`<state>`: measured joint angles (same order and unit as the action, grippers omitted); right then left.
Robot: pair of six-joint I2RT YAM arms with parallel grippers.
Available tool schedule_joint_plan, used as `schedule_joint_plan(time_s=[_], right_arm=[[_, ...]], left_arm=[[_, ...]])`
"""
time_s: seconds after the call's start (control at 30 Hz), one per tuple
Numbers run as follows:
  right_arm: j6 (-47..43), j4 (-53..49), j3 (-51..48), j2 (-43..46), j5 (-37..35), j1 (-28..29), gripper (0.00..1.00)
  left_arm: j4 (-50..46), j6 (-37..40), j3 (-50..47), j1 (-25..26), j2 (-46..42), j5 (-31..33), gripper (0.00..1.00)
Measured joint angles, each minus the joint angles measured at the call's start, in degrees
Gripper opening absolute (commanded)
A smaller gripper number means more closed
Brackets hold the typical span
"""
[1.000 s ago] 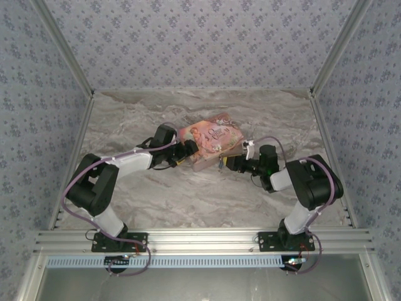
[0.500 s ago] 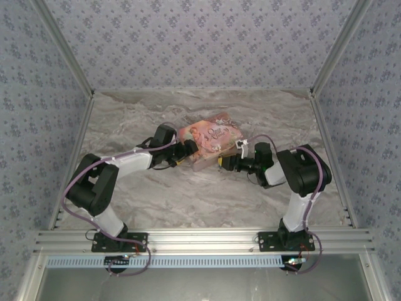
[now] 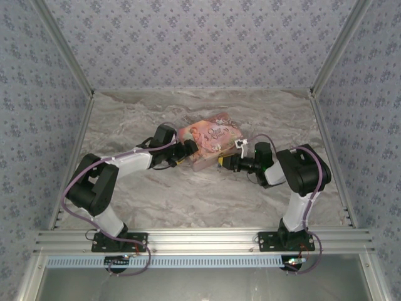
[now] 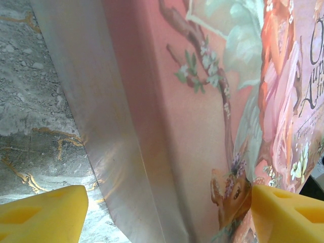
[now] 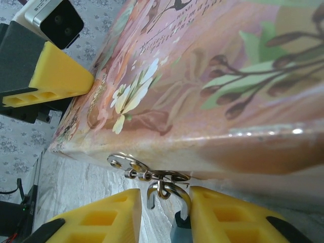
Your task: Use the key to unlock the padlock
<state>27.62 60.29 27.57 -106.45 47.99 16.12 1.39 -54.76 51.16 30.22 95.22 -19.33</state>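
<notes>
Fingers first: in the overhead view the left fingers (image 3: 188,150) sit just left of middle, right up against the left end of the pink box (image 3: 211,139) on the marble surface (image 3: 163,200). The right fingers (image 3: 223,163) poke at the box's near edge, pretty much dead centre.

Left wrist view: yellow pads (image 4: 43,215) in both bottom corners, spread wide with the box's edge between them. The left one is clear of it, so that's not a grasp on the box.

Right wrist view: the padlock (image 5: 178,223) hangs off the little metal hasp (image 5: 126,164) at bottom centre, between that arm's two yellow pads. One pad touches it, but honestly I can't tell if they're clenched on it.
</notes>
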Motion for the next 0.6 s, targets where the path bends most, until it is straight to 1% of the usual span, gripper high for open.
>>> schedule_joint_plan(time_s=[0.13, 0.33, 0.43, 0.47, 0.6], right_arm=[[0.00, -0.02, -0.07, 0.00, 0.17, -0.26, 0.24], [-0.17, -0.39, -0.33, 0.00, 0.52, -0.68, 0.10], [-0.48, -0.55, -0.33, 0.00, 0.55, -0.79, 0.02], [-0.33, -0.66, -0.33, 0.02, 0.55, -0.83, 0.00], [-0.46, -0.98, -0.33, 0.07, -0.09, -0.83, 0.00]], left_arm=[[0.00, 0.00, 0.00, 0.00, 0.00, 0.00, 0.82], [0.00, 0.00, 0.02, 0.00, 0.00, 0.00, 0.82], [-0.02, 0.00, 0.02, -0.11, 0.00, 0.02, 0.82], [-0.02, 0.00, 0.02, -0.20, 0.00, 0.02, 0.82], [-0.04, 0.00, 0.02, -0.22, 0.00, 0.02, 0.82]])
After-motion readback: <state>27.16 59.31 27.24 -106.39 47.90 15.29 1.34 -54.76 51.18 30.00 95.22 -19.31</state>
